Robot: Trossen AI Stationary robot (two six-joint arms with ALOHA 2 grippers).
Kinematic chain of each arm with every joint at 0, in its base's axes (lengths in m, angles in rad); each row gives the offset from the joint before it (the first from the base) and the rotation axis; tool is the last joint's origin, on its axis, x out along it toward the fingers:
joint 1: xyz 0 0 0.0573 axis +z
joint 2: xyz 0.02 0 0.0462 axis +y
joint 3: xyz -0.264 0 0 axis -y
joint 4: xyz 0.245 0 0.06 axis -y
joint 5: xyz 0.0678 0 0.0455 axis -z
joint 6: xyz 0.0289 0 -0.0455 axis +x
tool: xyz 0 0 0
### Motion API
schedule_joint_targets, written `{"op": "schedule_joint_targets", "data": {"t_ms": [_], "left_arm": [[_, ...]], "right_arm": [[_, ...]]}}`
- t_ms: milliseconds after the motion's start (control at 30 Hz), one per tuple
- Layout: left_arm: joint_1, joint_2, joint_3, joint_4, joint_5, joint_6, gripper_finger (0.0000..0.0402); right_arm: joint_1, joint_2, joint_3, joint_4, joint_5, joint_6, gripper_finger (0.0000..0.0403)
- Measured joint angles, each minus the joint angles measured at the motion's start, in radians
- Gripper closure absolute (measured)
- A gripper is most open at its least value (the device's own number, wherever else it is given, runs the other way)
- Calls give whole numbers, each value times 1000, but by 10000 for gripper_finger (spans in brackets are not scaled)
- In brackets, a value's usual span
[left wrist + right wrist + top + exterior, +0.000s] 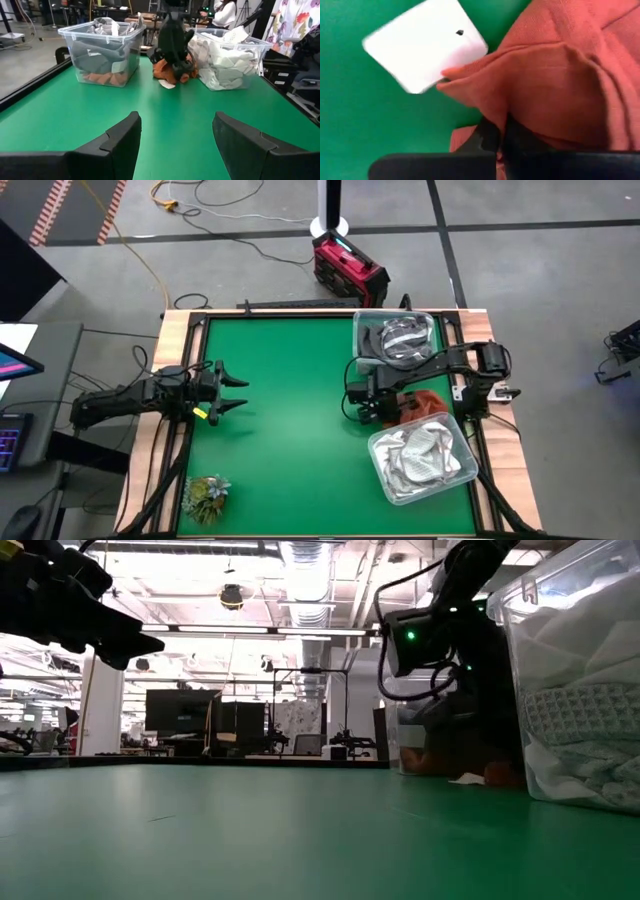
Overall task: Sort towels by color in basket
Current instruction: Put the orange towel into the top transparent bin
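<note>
Now right hand pinches rust-orange towel.

Rust-orange towel, white tag, green table.

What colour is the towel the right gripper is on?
Rust-orange towel; right gripper shut on it, clearest in right wrist view.

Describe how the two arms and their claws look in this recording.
Both arms are dark, jointed, with black cables along them. The left claw has two black pointed fingers with stepped inner faces and a small yellow mark at its base. The right claw is equally black; a green light glows on that arm.
</note>
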Motion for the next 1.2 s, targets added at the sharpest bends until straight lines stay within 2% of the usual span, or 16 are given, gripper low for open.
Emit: {"op": "schedule_joint_targets", "data": {"t_ms": [100, 233, 300, 433, 600, 700, 767, 933, 1033, 1200], "left_arm": [[0, 0, 0, 1, -2, 2, 166], [0, 0, 0, 1, -3, -1, 166], [0, 0, 0, 1, -3, -16, 166], [0, 0, 0, 6, -3, -46, 166], [0, 0, 0, 19, -3, -92, 166], [0, 0, 0, 31, -3, -110, 166], [0, 0, 0, 48, -3, -122, 166], [0, 0, 0, 59, -4, -142, 166], [0, 0, 0, 58, -5, -160, 166], [0, 0, 0, 53, -6, -178, 166]], "right_arm": [[-2, -61, 40, 7, 36, -11, 375], [-1, -170, 98, 100, 82, -93, 375], [2, -234, 127, 145, 142, -123, 376], [16, -368, 178, 254, 362, -216, 376], [25, -501, 212, 261, 657, -330, 376], [33, -558, 233, 315, 825, -482, 376], [29, -588, 244, 409, 865, -629, 376], [8, -647, 249, 653, 874, -944, 376], [-4, -677, 249, 618, 940, -1048, 376], [-34, -726, 249, 486, 1112, -1173, 376]]}}
